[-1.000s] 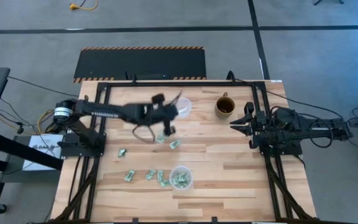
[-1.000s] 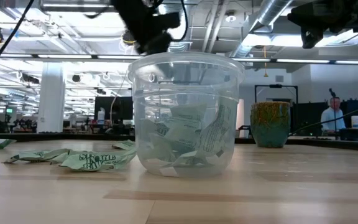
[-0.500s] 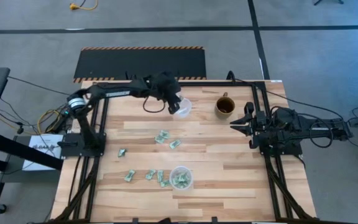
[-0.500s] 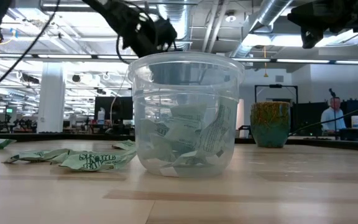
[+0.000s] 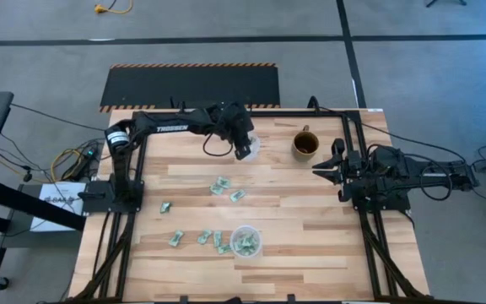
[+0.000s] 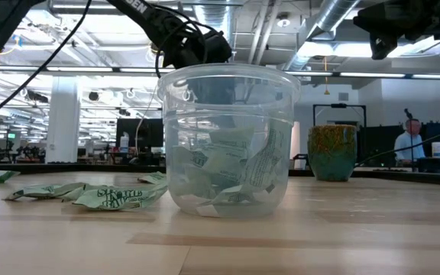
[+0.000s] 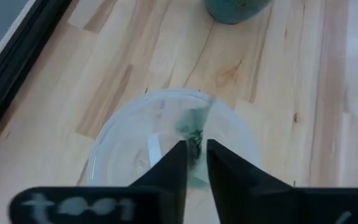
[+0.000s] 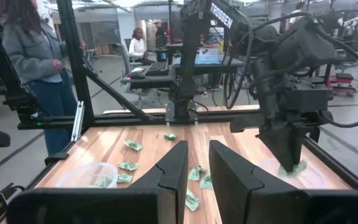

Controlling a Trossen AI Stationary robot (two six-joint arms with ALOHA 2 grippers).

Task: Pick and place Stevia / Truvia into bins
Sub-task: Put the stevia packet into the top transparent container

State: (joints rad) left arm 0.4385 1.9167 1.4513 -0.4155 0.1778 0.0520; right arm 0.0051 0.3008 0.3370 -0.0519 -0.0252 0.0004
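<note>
Left pincer (image 7: pixel 196 163) is hanging over the far cup (image 7: pixel 123 146), jaws narrowly parted; a green packet (image 7: pixel 194 126) is showing blurred between them, contact unclear. Right pincer (image 8: pixel 197 163) is waiting narrow, empty.

Clear glossy plastic bins (image 6: pixel 228 141), paper packets (image 6: pixel 113 196), matt pale wood table (image 5: pixel 310 211).

On the bench (image 5: pixel 310 245), one bin (image 5: pixel 245 241) sits near the front, loose packets (image 5: pixel 199 238) left of it, the mug (image 5: pixel 304 144) at the back.
</note>
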